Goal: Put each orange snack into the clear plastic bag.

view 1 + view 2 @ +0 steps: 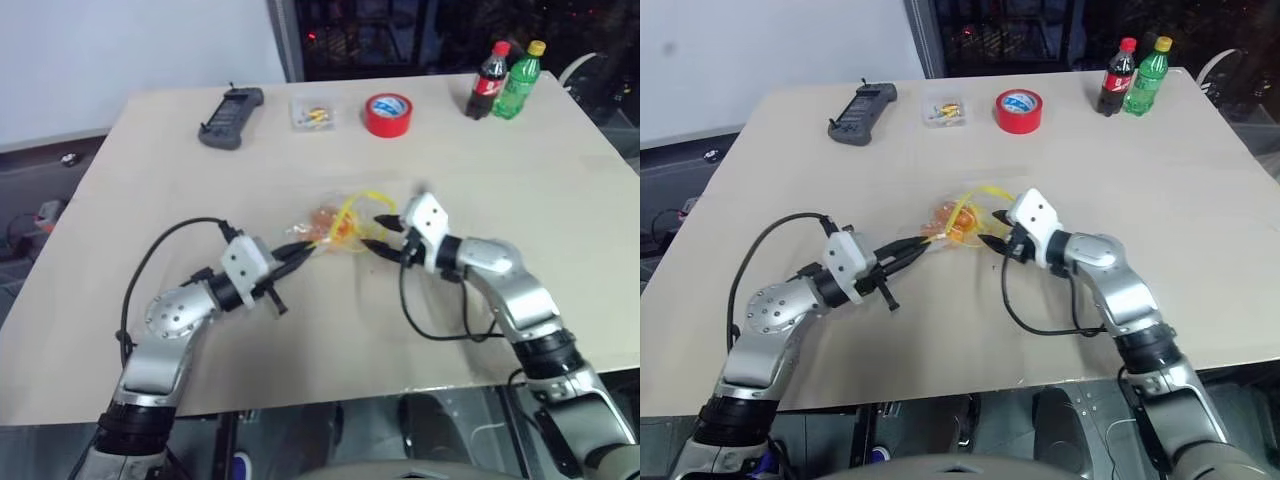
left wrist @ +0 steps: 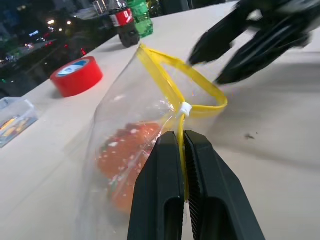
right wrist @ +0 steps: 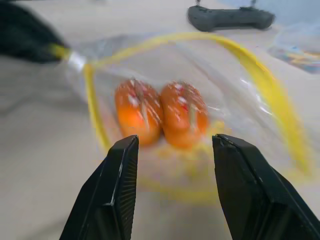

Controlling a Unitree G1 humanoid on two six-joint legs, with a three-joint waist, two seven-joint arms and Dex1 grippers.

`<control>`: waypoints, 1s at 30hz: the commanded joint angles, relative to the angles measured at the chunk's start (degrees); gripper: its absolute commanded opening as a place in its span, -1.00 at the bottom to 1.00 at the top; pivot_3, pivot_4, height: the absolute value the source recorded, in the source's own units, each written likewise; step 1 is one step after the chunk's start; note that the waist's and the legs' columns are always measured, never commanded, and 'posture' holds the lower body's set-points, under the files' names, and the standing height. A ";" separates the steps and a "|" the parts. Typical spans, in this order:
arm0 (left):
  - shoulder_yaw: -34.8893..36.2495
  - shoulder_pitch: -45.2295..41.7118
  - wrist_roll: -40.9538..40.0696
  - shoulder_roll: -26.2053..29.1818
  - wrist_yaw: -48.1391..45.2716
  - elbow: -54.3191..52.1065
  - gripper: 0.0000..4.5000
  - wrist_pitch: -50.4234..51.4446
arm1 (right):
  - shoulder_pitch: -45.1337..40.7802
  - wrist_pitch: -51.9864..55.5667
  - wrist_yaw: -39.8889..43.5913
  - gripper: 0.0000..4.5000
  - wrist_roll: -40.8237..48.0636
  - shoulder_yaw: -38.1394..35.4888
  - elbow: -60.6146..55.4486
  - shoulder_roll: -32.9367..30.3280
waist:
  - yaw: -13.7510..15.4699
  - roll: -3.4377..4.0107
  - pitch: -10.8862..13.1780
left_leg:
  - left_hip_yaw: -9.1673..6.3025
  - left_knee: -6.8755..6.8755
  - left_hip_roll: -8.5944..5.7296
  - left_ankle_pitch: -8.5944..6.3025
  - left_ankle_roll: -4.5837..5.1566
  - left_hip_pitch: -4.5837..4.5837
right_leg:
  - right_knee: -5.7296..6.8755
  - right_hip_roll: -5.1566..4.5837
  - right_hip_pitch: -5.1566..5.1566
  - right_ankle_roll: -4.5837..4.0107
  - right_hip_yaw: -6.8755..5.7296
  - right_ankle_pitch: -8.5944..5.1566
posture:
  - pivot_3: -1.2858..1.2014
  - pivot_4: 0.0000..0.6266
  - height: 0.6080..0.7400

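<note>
Gripping the yellow seal strip of the clear plastic bag [image 2: 150, 130], the left gripper [image 2: 183, 150] is pressing its two black fingers together on the strip, near the middle of the table [image 1: 560, 200]. Facing it across the bag, the right gripper [image 3: 172, 165] is hovering with its fingers parted and nothing between them, just at the bag's open mouth.

Both orange snacks [image 3: 161, 114] are lying side by side inside the bag, touching each other, so the task is looking finished or close to it.

Risk, as a judgement: the bag's mouth is gaping open in a loop, held only by one pinch on the strip. If the left gripper tilts or lifts the bag mouth-down, the snacks could roll out. The right gripper's fingers are also sitting close enough to snag the crinkly film.

Further back on the table, a small clear box [image 1: 312, 113] is holding tiny yellow-orange bits. Beside it are sitting a red tape roll [image 1: 388, 114], a dark handheld device [image 1: 231, 118], and two bottles [image 1: 506, 80], a dark cola and a green-bottled soda.
</note>
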 commanded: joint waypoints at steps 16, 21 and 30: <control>2.98 -0.69 -5.43 1.79 -6.81 1.43 -1.00 -1.38 | -17.09 -38.05 -21.99 0.05 -31.79 7.45 34.50 -2.04 | 0.04 -0.04 0.03 | 0.11 0.02 -0.01 0.14 -0.23 0.02 | -0.01 0.00 0.00 -0.02 0.11 0.01 | 0.03 -0.52 1.00; 2.46 0.84 -4.04 1.98 -7.13 0.68 -1.00 -3.56 | -18.09 -44.29 -18.18 0.05 -31.18 8.30 35.77 -3.38 | 0.01 -0.04 0.03 | 0.10 -0.02 -0.01 0.14 -0.23 0.01 | -0.10 0.00 0.00 -0.03 0.13 0.01 | 0.03 -0.52 1.00; 1.61 1.73 -2.54 1.67 -7.19 0.81 -1.00 -6.04 | -22.83 -52.16 -9.83 0.05 -29.24 9.48 44.11 -2.47 | -0.15 -0.04 0.03 | 0.10 -0.04 0.01 0.14 -0.22 0.02 | -0.09 0.03 0.00 -0.03 0.13 0.01 | 0.03 -0.52 1.00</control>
